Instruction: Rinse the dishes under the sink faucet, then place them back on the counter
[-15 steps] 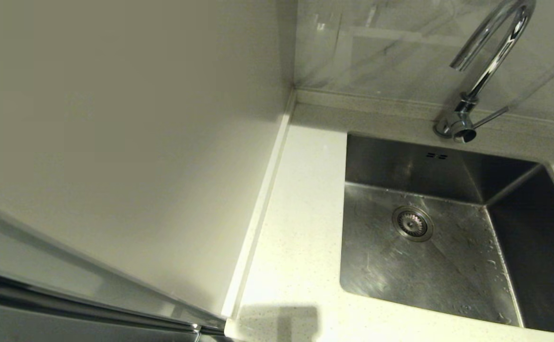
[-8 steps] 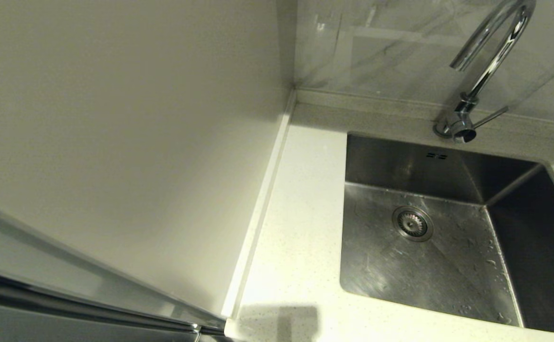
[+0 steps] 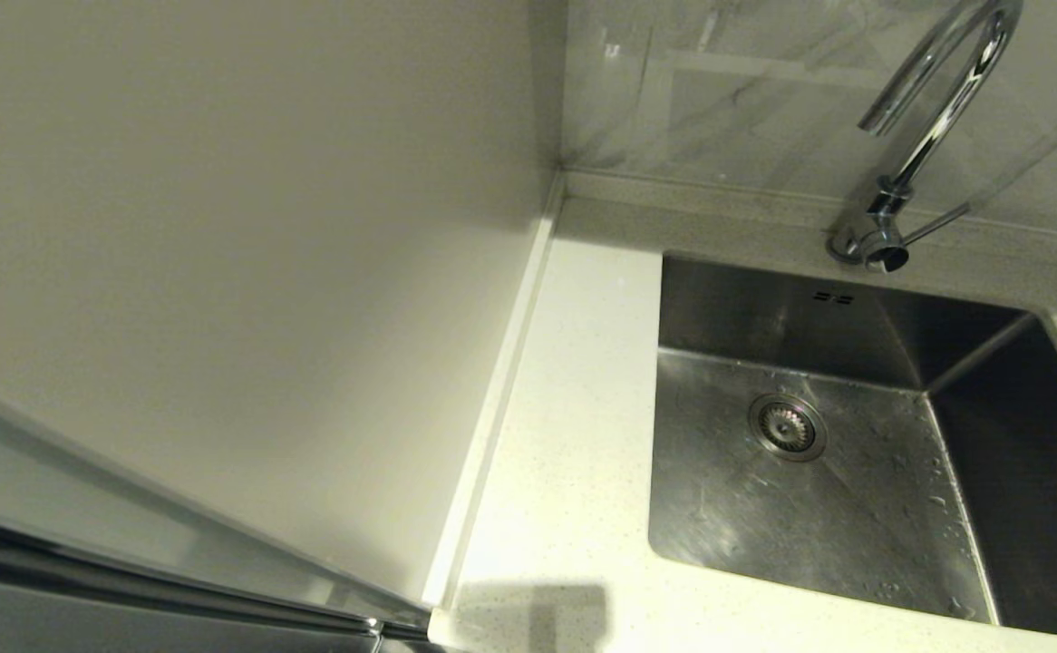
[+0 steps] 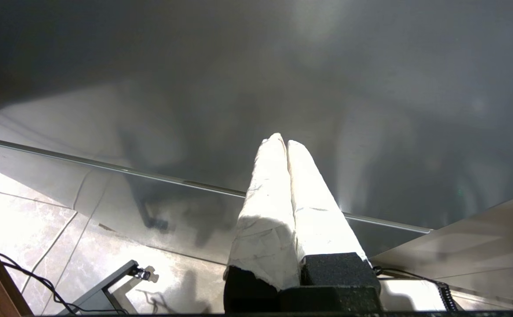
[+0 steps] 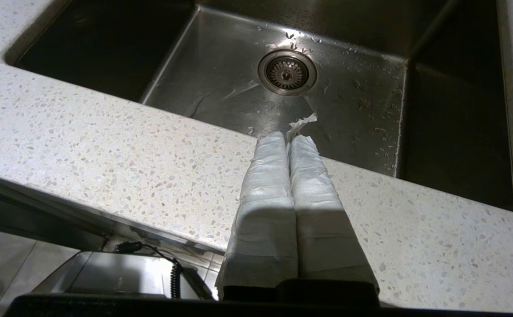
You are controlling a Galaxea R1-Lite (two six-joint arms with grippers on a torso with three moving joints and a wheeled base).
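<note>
The sink lies empty, with its round drain and water drops on the floor. The chrome sink faucet arches over the back rim, and no water runs from it. The speckled counter to the left of the basin is bare. The dishes are out of view. My right gripper is shut on nothing; it hangs above the counter's front strip, pointing toward the sink. My left gripper is shut and empty, parked low before a grey panel. Neither arm shows in the head view.
A plain cream wall panel rises left of the counter, with a marbled backsplash behind. A torn scrap of white wrap sticks out at the right fingertips. Cables and tiled floor lie below the counter edge.
</note>
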